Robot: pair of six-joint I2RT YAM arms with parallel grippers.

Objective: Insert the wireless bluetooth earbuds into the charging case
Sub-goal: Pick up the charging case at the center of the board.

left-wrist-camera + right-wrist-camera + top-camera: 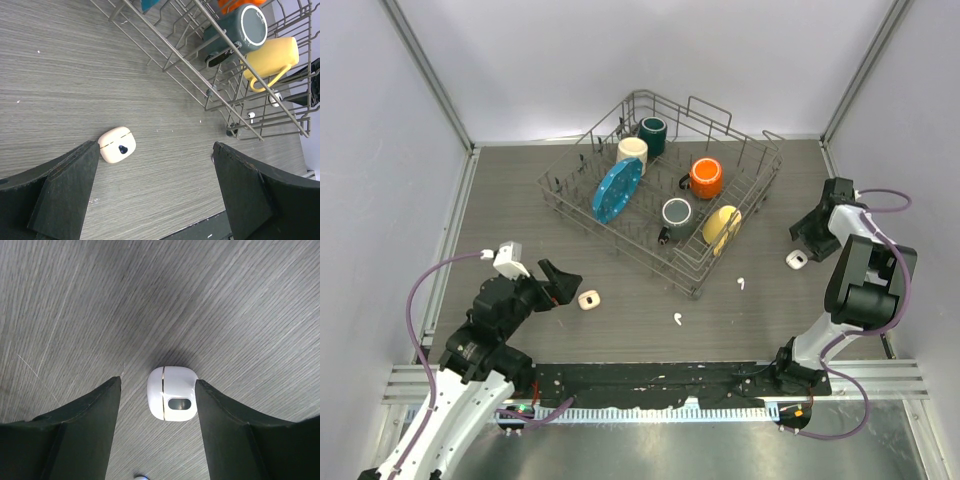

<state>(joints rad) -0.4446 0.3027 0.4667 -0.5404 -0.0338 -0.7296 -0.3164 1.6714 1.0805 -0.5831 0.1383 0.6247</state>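
A closed cream-beige charging case (588,299) lies on the table just right of my left gripper (563,281). In the left wrist view the case (117,145) lies beside the left finger, and the gripper (155,147) is open and empty. A closed white charging case (796,260) lies under my right gripper (803,245). In the right wrist view this case (171,392) sits between the open jaws, touching the right finger (225,420). Two white earbuds (741,283) (677,319) lie loose on the table. No cream-beige earbuds show.
A wire dish rack (750,200) stands at the back centre. It holds a blue plate (617,188) and teal, cream, orange, grey and yellow (722,228) mugs. In the left wrist view its corner (232,131) is close ahead. Grey walls enclose the table.
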